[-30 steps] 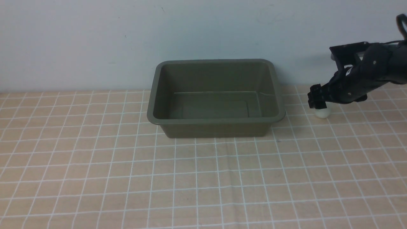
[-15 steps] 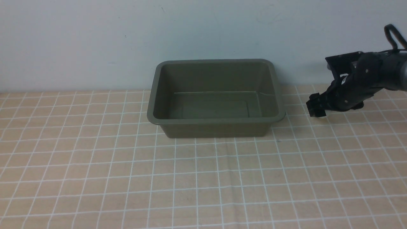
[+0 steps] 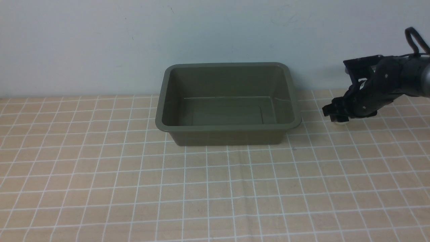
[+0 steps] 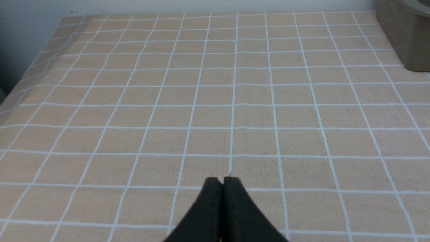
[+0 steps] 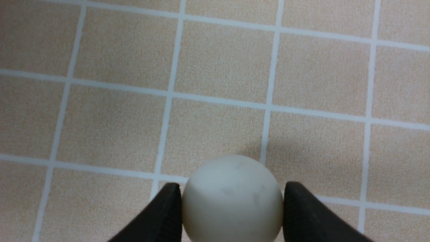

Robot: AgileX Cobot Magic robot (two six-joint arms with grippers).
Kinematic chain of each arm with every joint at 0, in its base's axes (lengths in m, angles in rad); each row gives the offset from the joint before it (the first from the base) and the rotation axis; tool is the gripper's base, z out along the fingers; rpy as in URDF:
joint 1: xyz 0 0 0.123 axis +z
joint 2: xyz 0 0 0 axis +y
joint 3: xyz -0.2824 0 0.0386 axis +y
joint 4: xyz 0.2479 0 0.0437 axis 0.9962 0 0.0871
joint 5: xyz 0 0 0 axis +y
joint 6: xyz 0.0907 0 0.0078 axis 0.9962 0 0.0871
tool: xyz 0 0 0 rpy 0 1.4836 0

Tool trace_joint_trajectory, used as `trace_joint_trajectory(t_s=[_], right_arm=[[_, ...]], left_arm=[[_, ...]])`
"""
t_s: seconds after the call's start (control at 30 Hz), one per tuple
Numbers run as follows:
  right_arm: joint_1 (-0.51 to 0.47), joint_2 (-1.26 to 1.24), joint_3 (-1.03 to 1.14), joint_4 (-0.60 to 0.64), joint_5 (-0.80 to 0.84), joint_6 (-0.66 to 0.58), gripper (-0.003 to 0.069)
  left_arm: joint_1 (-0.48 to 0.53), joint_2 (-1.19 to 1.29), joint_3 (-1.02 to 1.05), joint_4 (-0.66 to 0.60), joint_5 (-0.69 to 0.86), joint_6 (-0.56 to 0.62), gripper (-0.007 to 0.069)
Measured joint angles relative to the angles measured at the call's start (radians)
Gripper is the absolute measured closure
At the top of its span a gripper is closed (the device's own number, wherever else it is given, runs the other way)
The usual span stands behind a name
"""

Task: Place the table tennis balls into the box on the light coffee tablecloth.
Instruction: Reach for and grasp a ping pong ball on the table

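Observation:
A white table tennis ball (image 5: 231,198) rests on the light coffee tablecloth (image 3: 215,188), to the right of the dark olive-green box (image 3: 228,127). My right gripper (image 5: 231,190) is shut on the ball, one black finger pressed against each side. In the front view the right gripper (image 3: 336,116) sits low on the cloth and covers nearly all of the ball (image 3: 343,123). The box is empty. My left gripper (image 4: 221,181) is shut on nothing above bare cloth, and it does not show in the front view.
A pale wall runs right behind the box. A corner of the box (image 4: 408,40) shows far off in the left wrist view. The cloth's edge (image 4: 20,90) drops away on one side there.
My right gripper came down around the ball and its fingers closed onto it. The ball, plain to see a second ago in the front view, is now mostly hidden.

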Motion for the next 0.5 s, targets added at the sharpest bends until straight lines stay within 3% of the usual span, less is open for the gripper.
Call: trace_joint_trajectory(t_s=[0.27,0.5], right_arm=[[0.0,0.0,-0.04,0.028,0.078,0.0,0.0307],[0.0,0.0,-0.222,0.098,0.29,0.0,0.0307]], left_arm=[[0.0,0.0,0.0,0.0,0.0,0.0,0.0693],[0.0,0.0,0.0,0.0,0.0,0.0,0.0693]])
